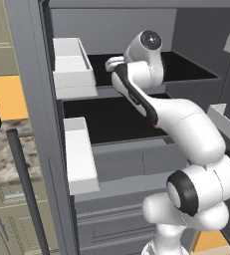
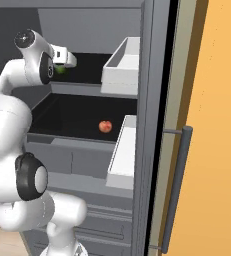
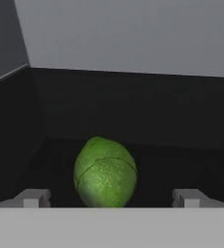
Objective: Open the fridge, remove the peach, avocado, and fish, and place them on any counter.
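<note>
Reaching into the fridge (image 1: 32, 74), the spread hand (image 3: 111, 197) faces the avocado (image 3: 105, 172).

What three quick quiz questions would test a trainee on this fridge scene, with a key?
1. True or false: the hand is shut on the avocado.
2. Which fruit lies on the lower black shelf in the right base view? A) peach B) avocado C) lemon
3. Fill in: the fridge doors stand ____.

Key: 1. False; its fingers stand wide, either side of the avocado, which sits on the upper shelf. 2. A. 3. open.
</note>
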You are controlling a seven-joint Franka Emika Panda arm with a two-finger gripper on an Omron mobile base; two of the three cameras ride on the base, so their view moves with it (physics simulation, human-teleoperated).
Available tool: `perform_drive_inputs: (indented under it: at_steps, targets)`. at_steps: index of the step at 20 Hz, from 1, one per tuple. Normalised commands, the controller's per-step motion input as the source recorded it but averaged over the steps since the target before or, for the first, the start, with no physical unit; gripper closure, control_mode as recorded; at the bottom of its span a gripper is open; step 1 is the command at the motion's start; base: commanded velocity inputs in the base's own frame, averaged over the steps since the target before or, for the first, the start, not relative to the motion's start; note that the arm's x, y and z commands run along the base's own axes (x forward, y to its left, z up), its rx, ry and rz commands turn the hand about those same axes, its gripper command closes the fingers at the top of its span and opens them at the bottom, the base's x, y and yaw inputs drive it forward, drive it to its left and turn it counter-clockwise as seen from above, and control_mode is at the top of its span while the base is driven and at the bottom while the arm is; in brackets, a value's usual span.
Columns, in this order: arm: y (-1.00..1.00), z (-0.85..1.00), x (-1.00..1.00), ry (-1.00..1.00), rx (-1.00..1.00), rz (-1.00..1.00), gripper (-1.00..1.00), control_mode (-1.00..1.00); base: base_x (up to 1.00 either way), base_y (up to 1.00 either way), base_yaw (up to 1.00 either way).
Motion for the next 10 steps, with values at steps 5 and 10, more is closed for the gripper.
perform_drive_inputs:
  at_steps: [5, 10]
  targets:
    - [0.00, -0.27, 0.33, 0.02, 0.00, -0.01, -1.00, -1.00, 0.00, 0.00, 0.00]
    - [0.00, -0.20, 0.41, 0.00, 0.00, 0.00, -1.00, -1.00, 0.00, 0.00, 0.00]
